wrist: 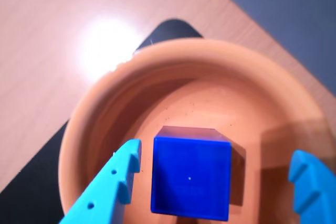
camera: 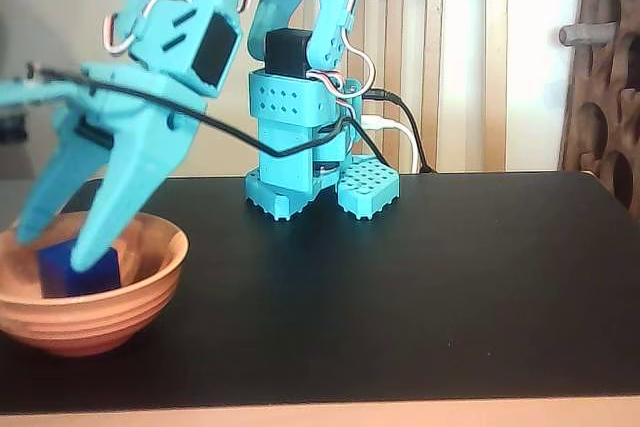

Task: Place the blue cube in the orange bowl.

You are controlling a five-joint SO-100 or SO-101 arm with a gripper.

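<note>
The blue cube [wrist: 191,176] is lying inside the orange bowl [wrist: 105,108], on its inner floor, and in the fixed view [camera: 78,272] it is showing just above the bowl's rim. The orange bowl [camera: 90,319] is standing on the black bench [camera: 420,287], near its left front corner in the fixed view.

The end effector [camera: 55,252] is reaching down into the bowl from above. Its fingers are spread apart: in the wrist view the end effector [wrist: 215,182] is showing one turquoise finger [wrist: 113,190] just beside the left face of the cube, with a thin gap between them, and the other finger [wrist: 312,187] is staying well away from the cube's right face. So it is not pinching the cube. In the fixed view the nearer finger [camera: 105,217] is crossing in front of the cube and hiding part of it.

The arm's base [camera: 300,162] is standing at the back of the bench, with cables [camera: 390,132] running behind it.
</note>
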